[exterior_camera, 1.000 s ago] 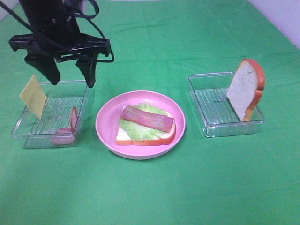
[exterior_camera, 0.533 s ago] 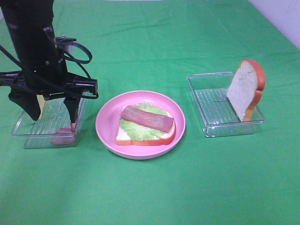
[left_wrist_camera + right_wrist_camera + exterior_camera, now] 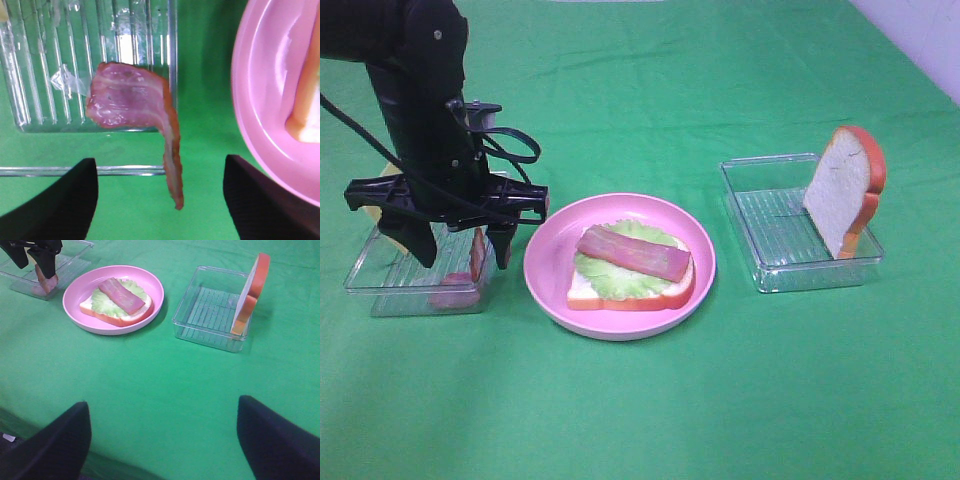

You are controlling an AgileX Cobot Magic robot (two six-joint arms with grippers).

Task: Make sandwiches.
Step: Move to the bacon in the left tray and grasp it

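Partly built sandwich (image 3: 630, 275) at centre on one round pink plate (image 3: 545, 240), with supplies to either side on the green cloth (image 3: 640, 420). Bread slices, two: one flat on the plate as the base (image 3: 620, 298), one standing upright (image 3: 840, 190) at the right side of the right-hand clear tray (image 3: 770, 225). Lettuce leaves, one (image 3: 605, 278), on the base slice. Bacon strips, two: one (image 3: 632, 253) lying across the lettuce, and one curled strip (image 3: 130, 97) in the left-hand clear tray (image 3: 400, 285), its narrow tail leaning at the wall nearest the plate. Cheese, one yellow sliver (image 3: 378, 180), mostly hidden behind the arm. Clear trays, two. The left gripper (image 3: 462, 255) is down at the left tray, jaws spread wide, one finger on each side of the loose bacon strip, holding nothing. The right gripper (image 3: 162, 405) hangs over bare cloth well apart from the plate, jaws likewise wide and empty.
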